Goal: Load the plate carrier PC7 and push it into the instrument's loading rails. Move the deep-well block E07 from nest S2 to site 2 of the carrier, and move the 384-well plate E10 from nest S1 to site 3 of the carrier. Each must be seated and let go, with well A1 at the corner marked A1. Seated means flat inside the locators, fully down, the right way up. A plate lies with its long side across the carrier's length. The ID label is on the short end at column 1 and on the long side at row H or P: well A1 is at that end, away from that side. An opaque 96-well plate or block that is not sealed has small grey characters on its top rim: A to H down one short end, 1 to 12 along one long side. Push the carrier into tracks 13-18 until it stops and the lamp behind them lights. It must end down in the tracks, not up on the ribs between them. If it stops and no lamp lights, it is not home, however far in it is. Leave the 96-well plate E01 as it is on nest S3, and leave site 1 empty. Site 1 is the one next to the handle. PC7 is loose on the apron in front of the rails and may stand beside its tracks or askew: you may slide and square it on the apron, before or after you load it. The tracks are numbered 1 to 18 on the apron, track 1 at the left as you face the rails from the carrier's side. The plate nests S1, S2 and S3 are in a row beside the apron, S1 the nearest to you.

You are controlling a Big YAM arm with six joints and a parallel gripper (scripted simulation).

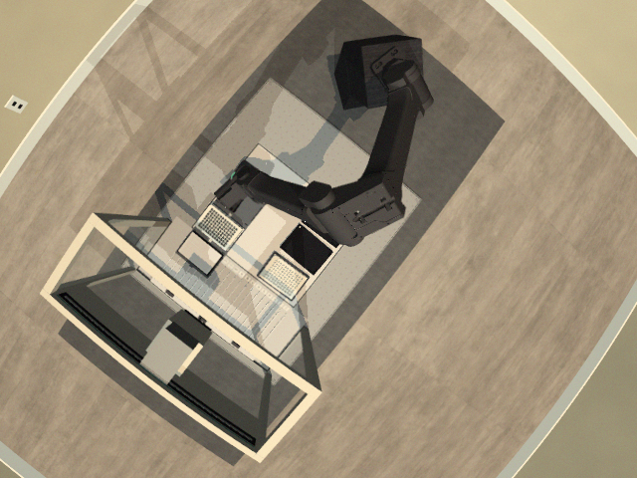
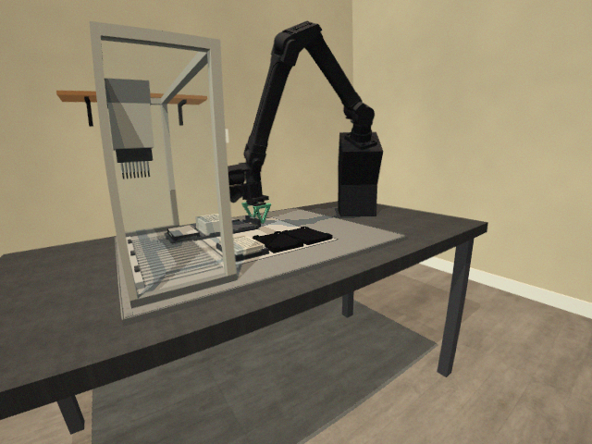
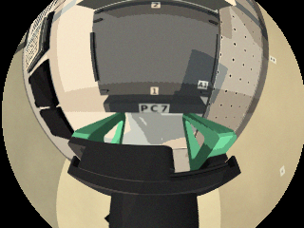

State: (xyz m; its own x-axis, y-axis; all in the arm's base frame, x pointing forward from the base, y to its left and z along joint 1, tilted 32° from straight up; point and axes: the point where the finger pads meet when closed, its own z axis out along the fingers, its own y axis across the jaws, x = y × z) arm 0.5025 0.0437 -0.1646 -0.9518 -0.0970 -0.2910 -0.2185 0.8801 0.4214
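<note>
The carrier PC7 (image 1: 250, 210) (image 2: 244, 224) (image 3: 154, 52) lies in line with the tracks, its far part over the rails (image 1: 241, 303) (image 2: 174, 258). Site 1, next to the handle, is bare. The deep-well block E07 (image 1: 218, 226) (image 2: 207, 223) sits at site 2 and the 384-well plate E10 (image 1: 199, 252) (image 2: 182, 231) at site 3. Their A1 corners are too small to read. My gripper (image 2: 256, 215) (image 3: 154, 113) is open and empty, just behind the PC7 label at the handle end. Contact cannot be told. No lit lamp shows.
The 96-well plate E01 (image 1: 283, 275) (image 2: 242, 244) (image 3: 40, 28) is on nest S3. Black nests S2 (image 1: 307, 248) (image 2: 284, 240) (image 3: 43, 83) and S1 (image 2: 313, 234) (image 3: 56, 123) hold no plate. The instrument's frame and pipetting head (image 1: 169, 355) (image 2: 128, 115) stand over the rails.
</note>
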